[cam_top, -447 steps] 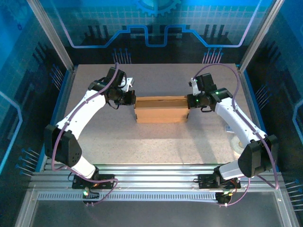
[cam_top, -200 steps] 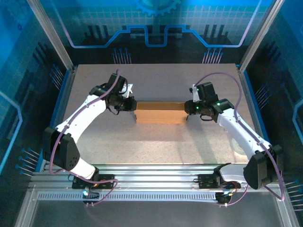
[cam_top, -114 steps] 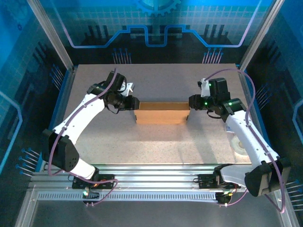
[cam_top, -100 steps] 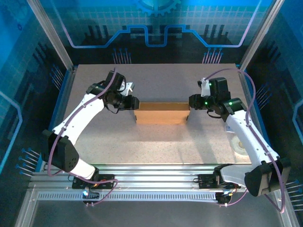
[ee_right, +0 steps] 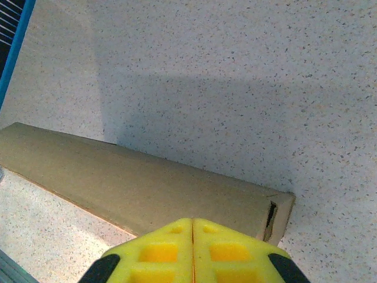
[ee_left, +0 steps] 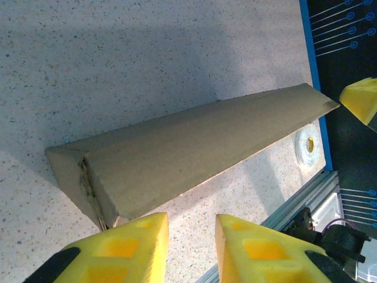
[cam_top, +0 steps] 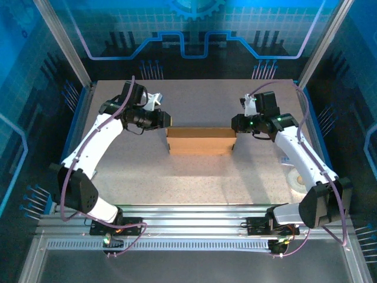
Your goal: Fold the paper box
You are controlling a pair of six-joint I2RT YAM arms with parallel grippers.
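The paper box (cam_top: 200,140) lies in the middle of the table as a slim closed brown carton, long side running left to right. My left gripper (cam_top: 166,119) hovers just off its left end. In the left wrist view the yellow fingers (ee_left: 135,244) stand a little apart over bare table, nothing between them, with the paper box (ee_left: 194,147) just ahead. My right gripper (cam_top: 234,124) hangs by the right end. Its jaws (ee_right: 192,223) are pressed together and empty above the paper box (ee_right: 147,183), whose end flap shows a small slot.
A white tape roll (cam_top: 296,181) lies near the table's right edge and is also in the left wrist view (ee_left: 308,145). Blue rails (cam_top: 310,118) border the table's sides, and aluminium rails (cam_top: 194,215) run along the near edge.
Both grippers have risen a little by the box ends. The right gripper's jaws have stayed shut. The box has stayed put.
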